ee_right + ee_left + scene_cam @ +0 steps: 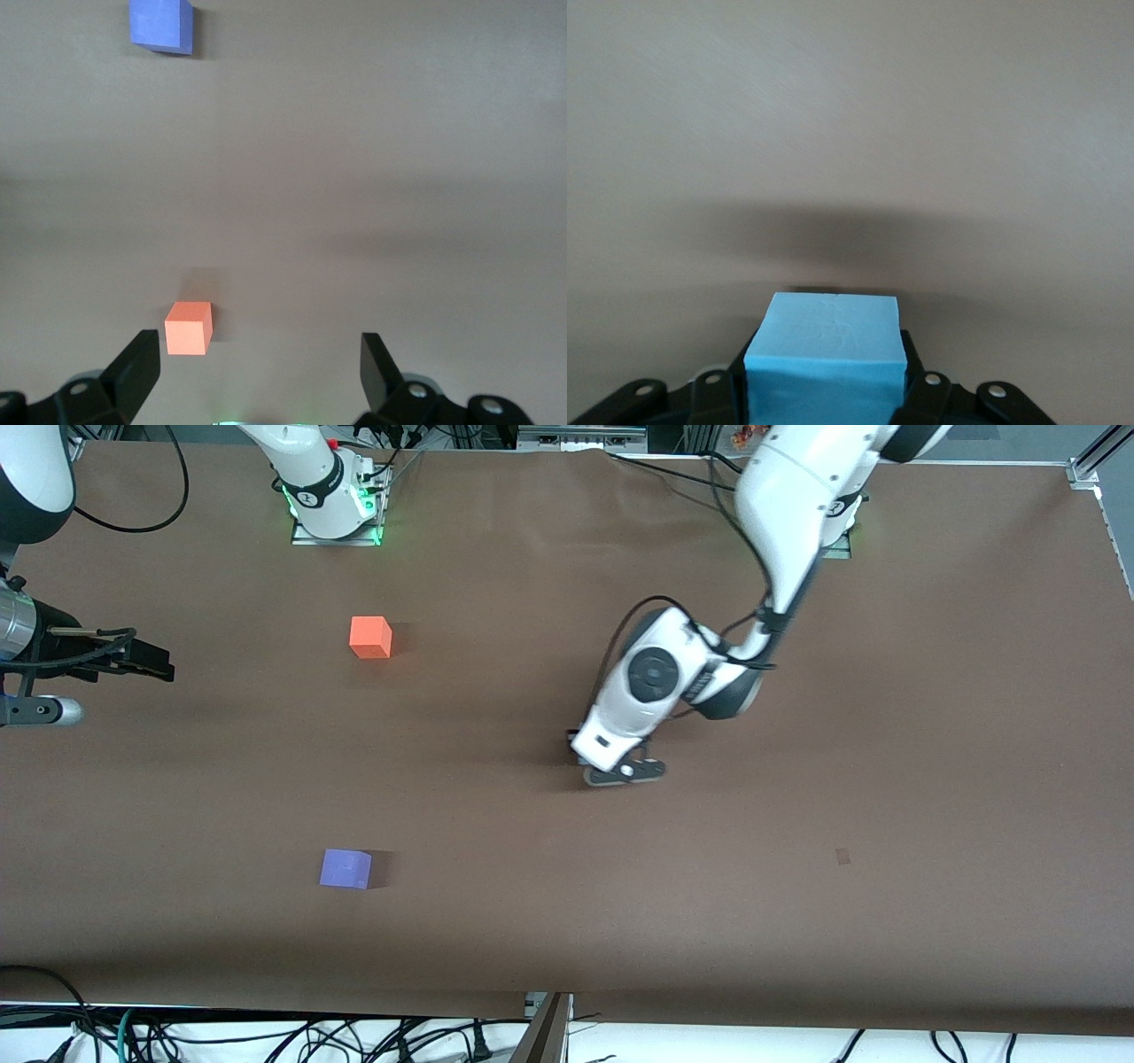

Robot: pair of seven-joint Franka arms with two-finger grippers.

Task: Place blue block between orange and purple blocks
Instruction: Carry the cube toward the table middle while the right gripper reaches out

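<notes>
left gripper (824, 394) is clamped on the blue block (826, 354) over mid-table. right gripper (261, 363) waits, jaws apart, at its end; orange block (370, 638) and purple block (345, 868) sit well apart.

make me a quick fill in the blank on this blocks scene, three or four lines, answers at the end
1. The left gripper is shut on the ____ block.
2. The orange block lies ____ from the front camera than the purple block.
3. The right gripper waits with its fingers ____ at the right arm's end of the table.
4. The gap between the orange and purple blocks holds ____ blocks.

Missing words: blue; farther; open; no
</notes>
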